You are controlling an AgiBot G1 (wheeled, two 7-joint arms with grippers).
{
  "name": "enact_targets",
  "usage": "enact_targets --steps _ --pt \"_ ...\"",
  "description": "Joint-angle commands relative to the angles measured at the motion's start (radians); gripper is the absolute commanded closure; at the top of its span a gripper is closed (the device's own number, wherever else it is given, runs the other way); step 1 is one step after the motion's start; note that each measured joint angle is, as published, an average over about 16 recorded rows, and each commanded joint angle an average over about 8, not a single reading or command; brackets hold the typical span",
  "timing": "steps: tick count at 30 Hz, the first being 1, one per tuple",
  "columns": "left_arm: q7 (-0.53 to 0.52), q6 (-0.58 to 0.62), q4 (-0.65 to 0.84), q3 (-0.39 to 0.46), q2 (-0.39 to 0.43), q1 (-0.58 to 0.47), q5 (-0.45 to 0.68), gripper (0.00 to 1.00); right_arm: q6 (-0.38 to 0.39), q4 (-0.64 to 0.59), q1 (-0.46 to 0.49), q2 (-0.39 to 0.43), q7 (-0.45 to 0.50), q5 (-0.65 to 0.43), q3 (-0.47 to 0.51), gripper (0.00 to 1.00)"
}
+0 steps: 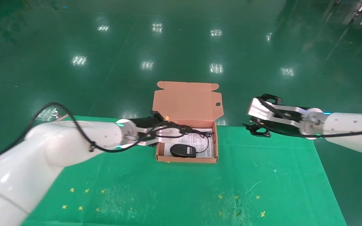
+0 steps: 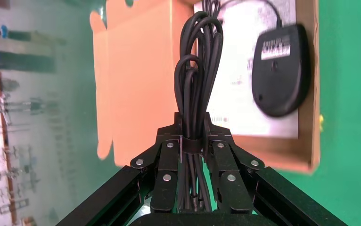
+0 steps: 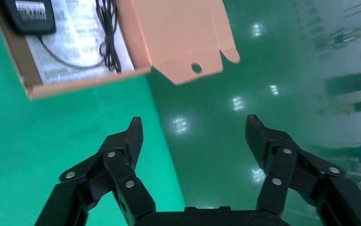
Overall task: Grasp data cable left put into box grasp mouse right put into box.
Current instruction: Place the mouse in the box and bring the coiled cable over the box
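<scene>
On a green mat (image 1: 262, 175) laid over a glossy green floor (image 1: 168, 47), the robot's left arm reaches in from the left side; its left gripper (image 2: 192, 141) is clamped narrow around the data cable (image 2: 198, 70), a bundle of thin black loops bound by a dark band just where the fingers (image 2: 168, 155) pinch it; from the head camera the bundle hangs at the left rear corner of the box (image 1: 185, 159), its loops trailing over the interior toward the right wall, though whether they touch the leaflet cannot be told; at centre, the salmon-orange box sits open at the mat's far edge, its flap lid (image 1: 187, 102) standing upright at the back with a round hole near its right side; a white printed leaflet (image 1: 200, 138) lines the bottom; the mouse (image 1: 183, 151) already lies inside on the leaflet, near the front wall and left of middle, its label side up in the left wrist view, its thin cord (image 1: 207, 145) curving away to the right; further right, well apart from the box, the right gripper (image 1: 258, 128) hovers at the mat's far edge with its fingers spread wide and nothing between them; its wrist camera looks past them at the box corner, the green mat and the shiny floor.
</scene>
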Motion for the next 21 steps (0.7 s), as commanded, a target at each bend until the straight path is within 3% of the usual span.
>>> enact_targets --steps 1,7,18,21 --pt "0.024 -0.024 0.046 0.002 0.034 -0.001 -0.004 1.0 0.001 0.036 0.002 0.034 0.022 -0.011 -0.006 0.0" --pt "0.104 -0.099 0.125 0.064 0.079 -0.004 -0.098 1.0 0.017 0.181 0.009 0.14 0.136 -0.076 -0.036 0.0" --pt "0.116 -0.235 0.139 0.305 0.09 -0.04 -0.3 1.0 0.046 0.381 0.019 0.275 0.363 -0.226 -0.084 0.0" --pt "0.116 -0.259 0.136 0.351 0.09 -0.052 -0.33 0.65 0.049 0.409 0.021 0.288 0.401 -0.254 -0.09 0.0"
